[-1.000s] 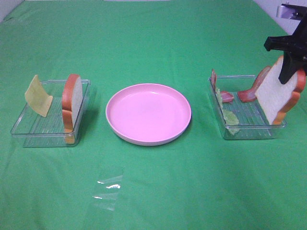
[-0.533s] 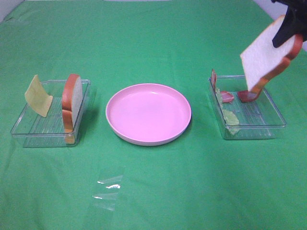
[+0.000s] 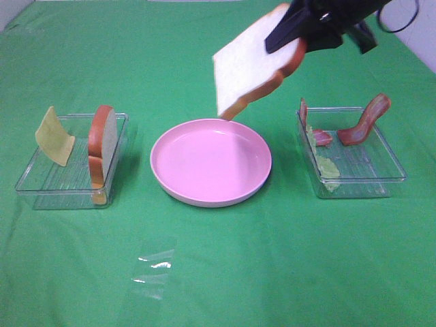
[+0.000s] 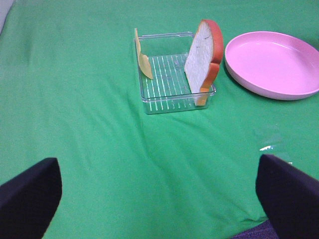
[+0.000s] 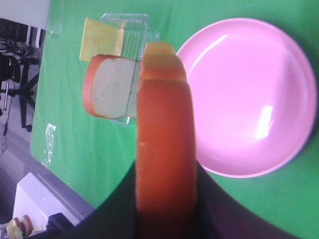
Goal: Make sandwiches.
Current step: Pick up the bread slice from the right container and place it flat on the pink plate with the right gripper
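Note:
My right gripper [image 3: 294,35] is shut on the crust of a white bread slice [image 3: 252,65] with an orange-brown rim. The slice hangs tilted in the air above the far edge of the round pink plate [image 3: 204,167]. In the right wrist view the slice's crust [image 5: 164,149] fills the middle between the dark fingers, with the plate [image 5: 249,94] below it. A second bread slice [image 3: 102,139] and a yellow cheese square [image 3: 54,136] stand on edge in the left clear tray [image 3: 41,187]. My left gripper [image 4: 157,167] is open, well short of that tray [image 4: 172,102].
The right clear tray [image 3: 388,178] holds reddish bacon strips [image 3: 364,122] and pale green lettuce [image 3: 328,167]. A scrap of clear plastic [image 3: 153,267] lies on the green cloth in front of the plate.
The right gripper has lifted the bread slice out of the right tray and carried it up and to the left, to above the plate's far edge. The left side has not moved.

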